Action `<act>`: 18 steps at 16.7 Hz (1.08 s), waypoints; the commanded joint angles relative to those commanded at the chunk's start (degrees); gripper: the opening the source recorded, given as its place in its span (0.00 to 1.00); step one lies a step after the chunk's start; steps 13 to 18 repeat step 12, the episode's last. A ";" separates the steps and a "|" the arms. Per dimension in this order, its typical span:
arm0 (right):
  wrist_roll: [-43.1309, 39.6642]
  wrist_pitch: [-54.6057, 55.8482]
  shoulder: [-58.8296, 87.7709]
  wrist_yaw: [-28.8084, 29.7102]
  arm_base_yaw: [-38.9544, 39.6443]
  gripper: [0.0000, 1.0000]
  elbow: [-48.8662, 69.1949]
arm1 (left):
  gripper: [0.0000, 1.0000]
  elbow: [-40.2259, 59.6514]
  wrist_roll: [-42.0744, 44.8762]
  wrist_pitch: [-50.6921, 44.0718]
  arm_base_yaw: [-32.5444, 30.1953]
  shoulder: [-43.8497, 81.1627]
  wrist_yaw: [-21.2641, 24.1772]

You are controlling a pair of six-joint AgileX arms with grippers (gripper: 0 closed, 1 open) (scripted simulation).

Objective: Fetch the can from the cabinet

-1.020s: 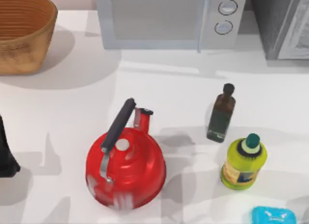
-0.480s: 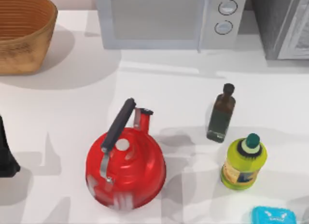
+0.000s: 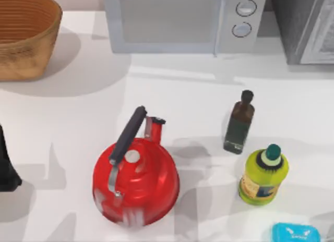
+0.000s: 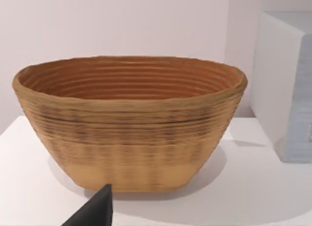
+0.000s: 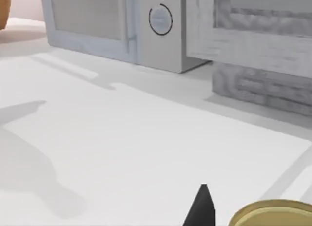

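White table (image 3: 78,111) (left pincer (image 3: 6,169) idle)

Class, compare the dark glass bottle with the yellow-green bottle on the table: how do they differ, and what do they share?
The dark glass bottle is slim and brownish; the yellow-green bottle is wide and bright. The dark glass bottle has a small dark cap; the yellow-green bottle has a green cap and a label. The dark glass bottle stands nearer the microwave. Both stand upright at the table's right, capped.

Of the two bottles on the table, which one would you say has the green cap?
The squat yellow-green bottle, standing nearer the table's front edge, has the green cap; the slimmer dark glass bottle behind it has a dark stopper.
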 joint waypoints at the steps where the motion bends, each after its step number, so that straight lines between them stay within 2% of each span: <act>1: 0.00 0.00 0.00 0.00 0.00 0.60 0.00 | 1.00 0.00 0.00 0.00 0.00 0.00 0.00; 6: 0.00 0.00 0.00 0.00 0.00 0.98 0.00 | 1.00 0.00 0.00 0.00 0.00 0.00 0.00; 18: 0.00 0.00 0.00 0.00 0.00 1.00 0.00 | 1.00 0.00 0.00 0.00 0.00 0.00 0.00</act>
